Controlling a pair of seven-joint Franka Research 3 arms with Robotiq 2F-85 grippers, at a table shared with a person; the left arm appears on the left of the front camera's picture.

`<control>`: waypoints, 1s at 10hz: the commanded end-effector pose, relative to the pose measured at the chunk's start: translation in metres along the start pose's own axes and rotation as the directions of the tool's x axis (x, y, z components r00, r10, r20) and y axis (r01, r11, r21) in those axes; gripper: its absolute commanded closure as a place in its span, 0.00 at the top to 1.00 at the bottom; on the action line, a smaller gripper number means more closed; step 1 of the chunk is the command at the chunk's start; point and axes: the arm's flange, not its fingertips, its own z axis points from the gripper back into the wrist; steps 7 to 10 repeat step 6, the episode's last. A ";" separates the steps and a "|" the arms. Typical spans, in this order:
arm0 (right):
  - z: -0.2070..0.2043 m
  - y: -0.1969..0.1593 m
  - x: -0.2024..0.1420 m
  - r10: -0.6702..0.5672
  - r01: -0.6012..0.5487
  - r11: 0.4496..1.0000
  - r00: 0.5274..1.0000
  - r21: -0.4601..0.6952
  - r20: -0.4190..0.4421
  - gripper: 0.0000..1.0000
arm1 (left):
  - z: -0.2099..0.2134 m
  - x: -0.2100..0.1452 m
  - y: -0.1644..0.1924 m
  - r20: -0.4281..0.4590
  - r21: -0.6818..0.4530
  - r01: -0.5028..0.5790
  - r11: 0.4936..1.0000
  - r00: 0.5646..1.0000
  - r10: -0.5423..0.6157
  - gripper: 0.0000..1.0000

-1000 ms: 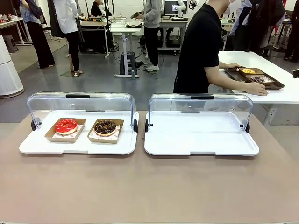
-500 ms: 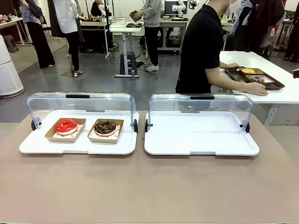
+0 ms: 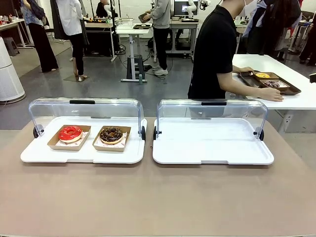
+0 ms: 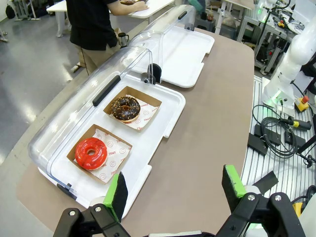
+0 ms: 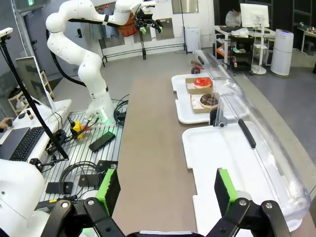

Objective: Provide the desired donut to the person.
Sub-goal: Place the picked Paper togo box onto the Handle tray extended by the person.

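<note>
A red-glazed donut (image 3: 70,133) and a chocolate donut (image 3: 111,134) each lie in a brown paper boat inside the left white display tray (image 3: 34,155), whose clear lid is swung back. The person (image 3: 213,54) in a black shirt stands beyond the table, turned to a side table, both hands on a dark brown tray (image 3: 292,90). My left gripper (image 4: 174,190) hovers open above the table's end, with the red donut (image 4: 91,153) and the chocolate donut (image 4: 125,108) ahead of it. My right gripper (image 5: 166,190) hangs open high over the opposite end, near the empty tray (image 5: 217,163).
The right white display tray (image 3: 212,148) is empty, its clear lid open. Bare brown tabletop (image 3: 158,197) spreads in front of both trays. Cables and control boxes (image 4: 276,138) lie on the robot's side. Other people stand at tables far behind.
The person has shifted slightly to the right at the side table. The donuts and trays have not moved.
</note>
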 end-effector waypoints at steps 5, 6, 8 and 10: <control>0.000 0.000 0.000 0.011 -0.011 1.000 1.000 0.006 0.018 1.00 | 0.000 -0.001 0.000 0.021 -0.003 0.015 1.000 1.000 -0.014 1.00; 0.000 0.000 0.000 0.011 -0.011 1.000 1.000 0.006 0.018 1.00 | 0.000 -0.001 0.000 0.021 -0.003 0.015 1.000 1.000 -0.014 1.00; 0.000 0.000 0.000 0.011 -0.011 1.000 1.000 0.006 0.018 1.00 | 0.000 -0.001 0.000 0.021 -0.003 0.015 1.000 1.000 -0.014 1.00; 0.000 0.000 0.000 0.011 -0.011 1.000 1.000 0.006 0.018 1.00 | 0.000 -0.001 0.000 0.021 -0.003 0.015 1.000 1.000 -0.014 1.00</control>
